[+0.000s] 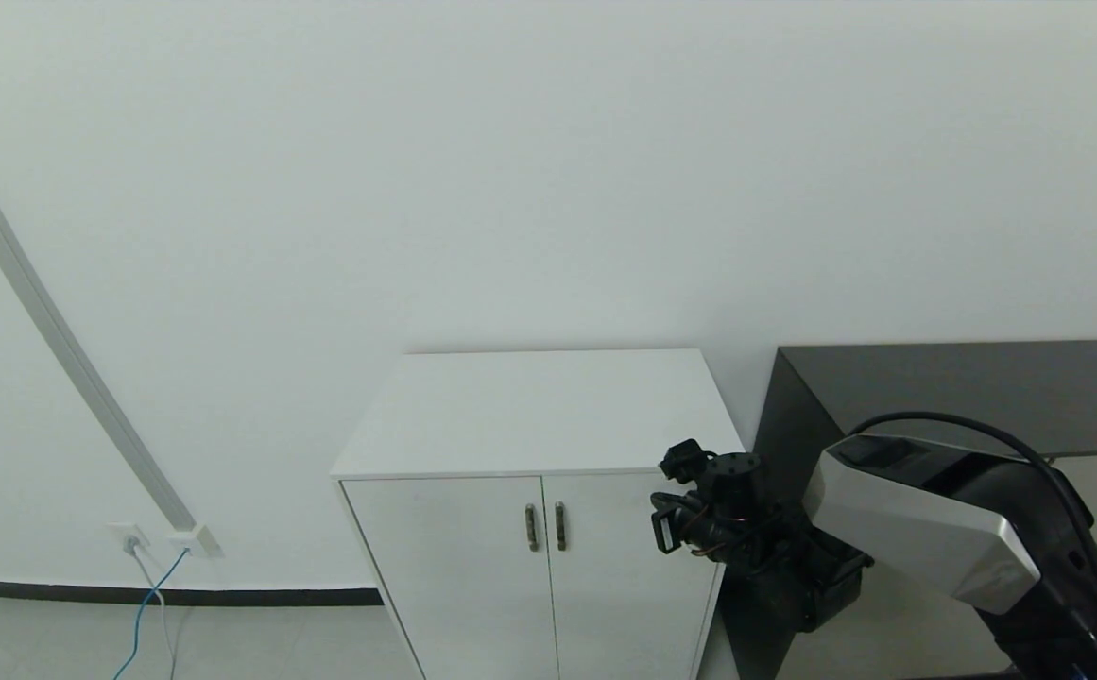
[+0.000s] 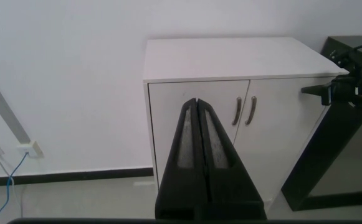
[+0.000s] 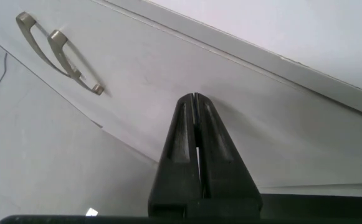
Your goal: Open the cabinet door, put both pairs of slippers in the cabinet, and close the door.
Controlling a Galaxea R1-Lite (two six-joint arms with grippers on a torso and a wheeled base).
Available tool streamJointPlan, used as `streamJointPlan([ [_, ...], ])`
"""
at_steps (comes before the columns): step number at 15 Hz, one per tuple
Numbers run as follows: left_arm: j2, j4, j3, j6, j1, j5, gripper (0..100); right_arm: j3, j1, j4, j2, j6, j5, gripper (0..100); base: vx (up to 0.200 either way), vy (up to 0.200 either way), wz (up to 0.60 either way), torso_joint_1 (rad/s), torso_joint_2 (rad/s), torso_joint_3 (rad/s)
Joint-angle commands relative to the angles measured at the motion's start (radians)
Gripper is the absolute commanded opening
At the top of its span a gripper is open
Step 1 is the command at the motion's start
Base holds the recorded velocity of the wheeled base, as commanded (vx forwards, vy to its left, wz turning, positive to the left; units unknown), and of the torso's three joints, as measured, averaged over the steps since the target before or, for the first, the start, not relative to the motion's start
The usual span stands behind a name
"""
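Note:
The white cabinet [image 1: 529, 411] stands against the wall with both doors shut. Its two metal handles [image 1: 545, 527] sit side by side at the middle seam. My right gripper [image 1: 663, 529] is shut and empty, level with the handles, in front of the right door's outer edge. In the right wrist view its fingertips [image 3: 194, 98] point at the right door [image 3: 243, 74], with the handles [image 3: 59, 59] off to one side. My left gripper [image 2: 196, 102] is shut and empty, some way back from the cabinet [image 2: 230, 59], aimed at the left door. My right gripper [image 2: 318, 91] also appears there.
A dark table [image 1: 964, 382] stands right beside the cabinet on its right. A wall socket [image 1: 161, 540] with a blue and a white cable [image 1: 146, 604] is low on the wall to the left, under a slanted cable duct [image 1: 47, 321]. Grey floor lies before the cabinet.

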Motion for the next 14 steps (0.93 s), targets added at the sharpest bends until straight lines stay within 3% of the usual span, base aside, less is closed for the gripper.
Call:
streamJointPlan([
  [1,0.001,0.000,0.000,0.000,0.000,0.000,0,0.000,0.001,0.000,0.001,0.000,0.000,0,0.000,0.000,0.00,0.000,0.00,0.000],
  [4,0.001,0.000,0.000,0.000,0.000,0.000,0,0.008,0.001,-0.003,-0.003,0.000,0.000,0,0.000,0.000,0.00,0.000,0.00,0.000],
  [8,0.001,0.000,0.000,0.000,0.000,0.000,0,0.124,-0.001,-0.062,-0.078,0.014,0.002,0,0.000,0.000,0.00,0.000,0.00,0.000],
  [12,0.001,0.000,0.000,0.000,0.000,0.000,0,0.324,-0.018,-0.171,-0.188,0.017,0.000,0,0.000,0.000,0.00,0.000,0.00,0.000],
  [14,0.001,0.000,0.000,0.000,0.000,0.000,0,0.494,-0.065,-0.286,-0.260,0.015,-0.006,0,0.000,0.000,0.00,0.000,0.00,0.000],
])
